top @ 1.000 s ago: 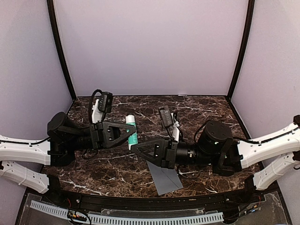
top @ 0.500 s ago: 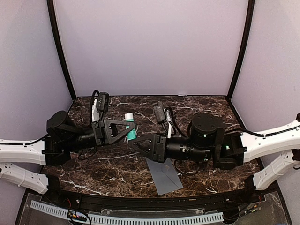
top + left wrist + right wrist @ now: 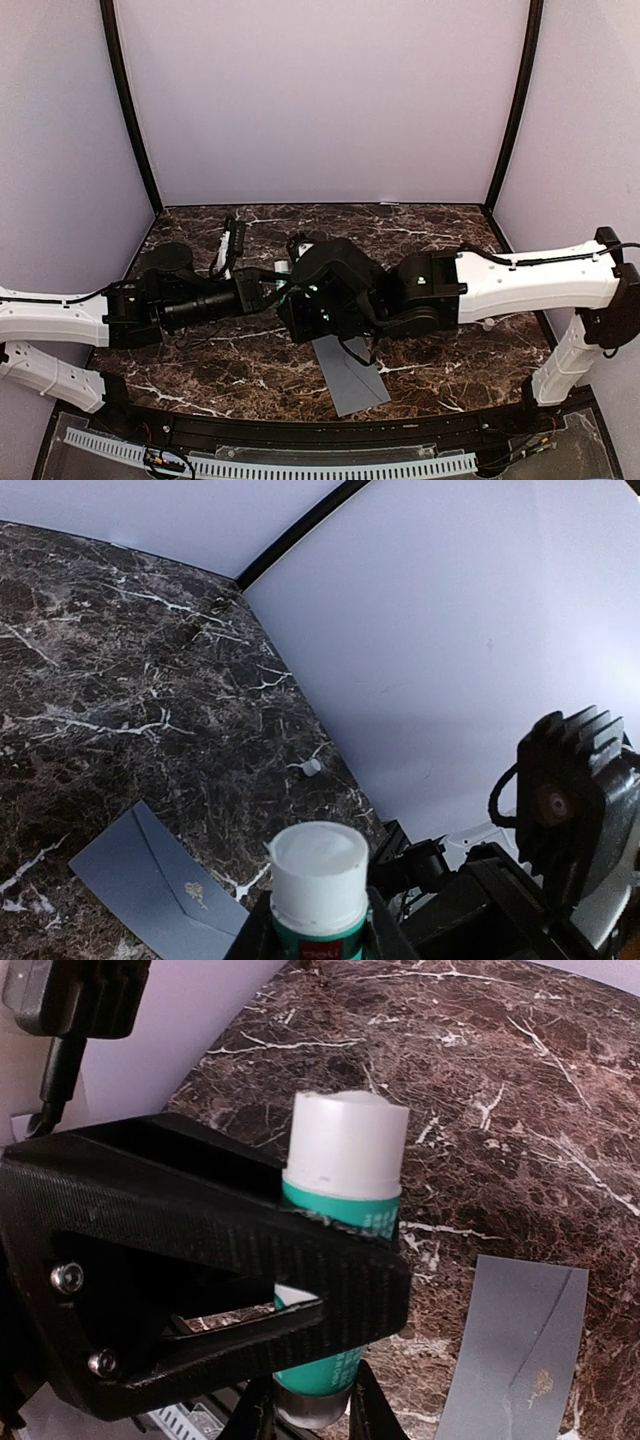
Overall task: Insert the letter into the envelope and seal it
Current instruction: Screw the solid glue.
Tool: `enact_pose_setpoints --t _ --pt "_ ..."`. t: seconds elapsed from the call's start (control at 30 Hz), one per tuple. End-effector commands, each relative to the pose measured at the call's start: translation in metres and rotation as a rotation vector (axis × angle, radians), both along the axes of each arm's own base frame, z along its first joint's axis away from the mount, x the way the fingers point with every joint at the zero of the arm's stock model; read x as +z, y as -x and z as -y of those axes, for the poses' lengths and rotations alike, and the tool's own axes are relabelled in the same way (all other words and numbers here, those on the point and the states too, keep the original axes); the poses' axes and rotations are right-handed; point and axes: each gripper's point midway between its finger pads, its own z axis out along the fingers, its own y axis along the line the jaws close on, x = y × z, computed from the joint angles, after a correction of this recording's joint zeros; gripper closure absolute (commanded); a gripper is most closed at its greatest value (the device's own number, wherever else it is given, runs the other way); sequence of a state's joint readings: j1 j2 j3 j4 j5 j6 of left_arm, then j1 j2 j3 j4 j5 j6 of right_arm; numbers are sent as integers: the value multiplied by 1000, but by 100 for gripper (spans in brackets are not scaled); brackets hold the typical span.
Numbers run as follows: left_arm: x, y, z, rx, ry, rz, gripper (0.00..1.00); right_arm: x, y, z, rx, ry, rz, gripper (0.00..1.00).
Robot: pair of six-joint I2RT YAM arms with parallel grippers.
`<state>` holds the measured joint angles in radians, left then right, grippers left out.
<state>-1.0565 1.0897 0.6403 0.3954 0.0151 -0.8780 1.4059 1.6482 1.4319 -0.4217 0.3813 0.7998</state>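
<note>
Both pincers meet at the middle of the top view, above the dark marbled surface (image 3: 440, 225). The left pincer (image 3: 318, 935) is clamped on the teal body of a glue stick (image 3: 340, 1210), just under its white cap (image 3: 320, 865), which points to the top of the frame in both wrist views. The right pincer (image 3: 308, 1412) is closed round the stick's lower end, at the bottom edge of its own view. The slate-grey envelope (image 3: 352, 378) lies flat on the surface, apart from both pincers. It sits at lower centre in the top view, partly under the right arm, and at lower right in the right wrist view, where it shows a small gold mark.
</note>
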Motion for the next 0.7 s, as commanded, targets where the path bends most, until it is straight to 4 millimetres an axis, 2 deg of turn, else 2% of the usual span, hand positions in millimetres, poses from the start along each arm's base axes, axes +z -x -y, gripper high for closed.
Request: enact_pose_setpoints --t 0.0,0.13,0.23,0.3,0.43,0.53,0.57,0.67 --pt "17 23 20 -118 63 -46 100 1 0 -19 1 31 45 100" --pt "14 23 22 -123 71 -64 100 4 3 -21 13 24 44 97" --pt "27 28 21 -145 132 -45 100 20 15 -22 83 -65 32 93" --pt "36 32 20 -165 171 -26 100 38 28 -20 148 -176 16 81" --pt "53 43 17 -220 227 25 100 70 53 -8 286 -403 6 45" --pt "75 57 16 -294 308 93 100 81 71 4 387 -519 2 34" --pt "79 64 16 -336 327 108 100 85 76 9 417 -559 -3 32" --pt "107 82 12 -428 426 185 100 100 88 23 485 -686 -3 27"
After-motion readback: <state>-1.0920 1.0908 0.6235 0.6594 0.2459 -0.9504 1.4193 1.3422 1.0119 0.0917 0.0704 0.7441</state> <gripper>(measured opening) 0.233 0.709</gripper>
